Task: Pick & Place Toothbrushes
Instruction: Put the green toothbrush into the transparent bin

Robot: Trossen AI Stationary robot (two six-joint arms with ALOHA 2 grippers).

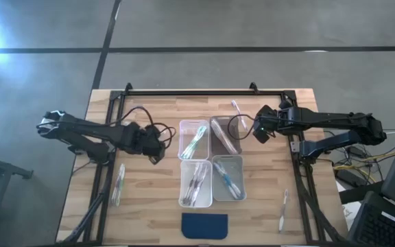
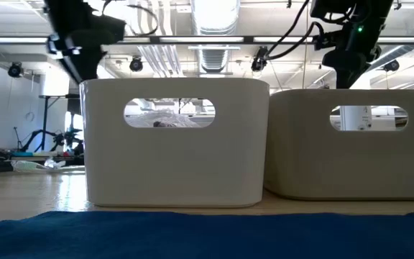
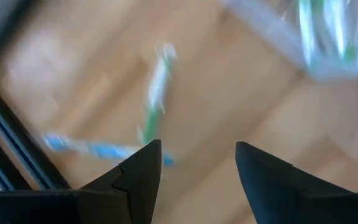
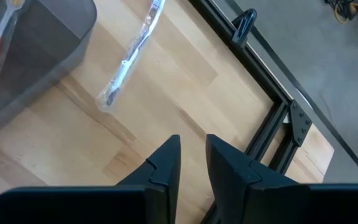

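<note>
High view shows the toothbrushes sorted partly into the four bins [image 1: 210, 162] at the middle of the table [image 1: 149, 213], while several are left loose on the wood: a pair near the table's left edge [image 1: 118, 184], one beside the far right bin [image 1: 237, 112], and one near the right front corner [image 1: 284, 209]. The bins are set two by two and touching, so that each can be reached from either side; green-accented brushes are seen in the far left bin [image 1: 193, 139] and blue ones in the near right bin [image 1: 228, 178], which suggests sorting by colour, though the contents of the other two cannot be told with confidence.

The left gripper [image 1: 158, 145] is held above the table just beside the far left bin, with its jaws apart and nothing between them. In the left wrist view a green brush [image 3: 155, 93] and a blue one [image 3: 98, 149] are seen lying on the wood beyond the jaws, so the wrist appears to be pointed at the loose pair as the likely next pick.

The right gripper [image 1: 258, 129] is held just beside the far right bin, its jaws nearly together and empty. In the right wrist view a loose brush [image 4: 131, 51] lies on the table beyond the jaws, beside the bin wall [image 4: 39, 59]; for a grasp the jaws would need to be opened first.

A dark blue pad [image 1: 205, 225] lies at the front edge, with nothing on it.
</note>
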